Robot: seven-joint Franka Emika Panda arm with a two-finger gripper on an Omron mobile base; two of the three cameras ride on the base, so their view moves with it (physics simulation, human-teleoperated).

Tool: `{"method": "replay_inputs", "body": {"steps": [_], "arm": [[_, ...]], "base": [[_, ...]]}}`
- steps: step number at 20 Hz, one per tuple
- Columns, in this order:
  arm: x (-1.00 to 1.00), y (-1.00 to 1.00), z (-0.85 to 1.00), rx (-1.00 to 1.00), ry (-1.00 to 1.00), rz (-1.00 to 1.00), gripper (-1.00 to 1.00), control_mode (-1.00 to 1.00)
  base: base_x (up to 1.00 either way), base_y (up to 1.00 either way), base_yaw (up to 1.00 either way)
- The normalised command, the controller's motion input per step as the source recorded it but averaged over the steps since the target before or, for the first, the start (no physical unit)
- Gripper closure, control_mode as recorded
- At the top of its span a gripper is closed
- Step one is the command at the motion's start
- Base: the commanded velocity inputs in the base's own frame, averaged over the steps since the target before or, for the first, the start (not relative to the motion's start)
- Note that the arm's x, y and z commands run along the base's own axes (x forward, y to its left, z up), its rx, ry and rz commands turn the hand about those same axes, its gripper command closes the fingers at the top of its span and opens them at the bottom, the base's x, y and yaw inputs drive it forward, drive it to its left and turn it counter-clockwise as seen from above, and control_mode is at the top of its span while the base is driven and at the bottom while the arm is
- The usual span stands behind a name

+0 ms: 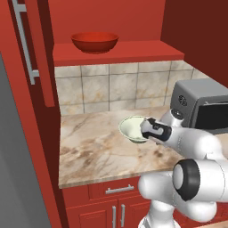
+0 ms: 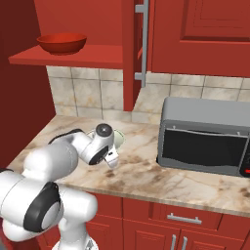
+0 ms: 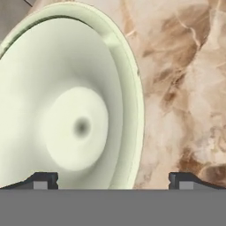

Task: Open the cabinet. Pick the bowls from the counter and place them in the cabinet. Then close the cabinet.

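From the left base view, I see the pale bowl [image 1: 135,128] upright on the marble counter [image 1: 89,151], mouth up; being round, it has no long axis. The red bowl [image 1: 95,41] sits on the cabinet shelf [image 1: 133,53].

From the right base view, the gripper [image 2: 113,158] hovers at its rim.

In the hand view, the fingertips [image 3: 42,180] stand wide apart, holding nothing. I judge it light, stiff and slippery; I would pinch the rim wall.

counter [image 1: 89,151]: veined beige-brown marble, bearing a pale bowl [image 1: 133,128] and a grey microwave [image 2: 205,136] (microwave at the right end)
shelf [image 1: 120,52]: red, inside the cabinet, carrying a red bowl [image 1: 95,42]
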Motion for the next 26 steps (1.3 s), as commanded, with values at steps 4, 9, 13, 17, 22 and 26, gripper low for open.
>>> {"method": "replay_inputs", "body": {"steps": [4, 9, 13, 17, 22, 26], "arm": [[0.18, 0.00, -0.26, 0.00, 0.00, 0.00, -1.00, -1.00], [0.19, 0.00, -0.23, 0.00, 0.00, 0.00, 1.00, -1.00], [0.09, 0.00, -0.14, 0.00, 0.00, 0.00, 1.00, -1.00], [0.04, 0.00, -0.10, 0.00, 0.00, 0.00, 1.00, -1.00], [0.01, 0.00, -0.02, 0.00, -0.01, 0.00, 1.00, -1.00], [-0.18, -0.20, 0.00, 0.01, -0.15, -0.03, 1.00, -1.00]], "base": [[0.00, 0.00, 0.00], [0.00, 0.00, 0.00], [0.00, 0.00, 0.00], [0.00, 0.00, 0.00], [0.00, 0.00, 0.00], [0.00, 0.00, 0.00]]}}
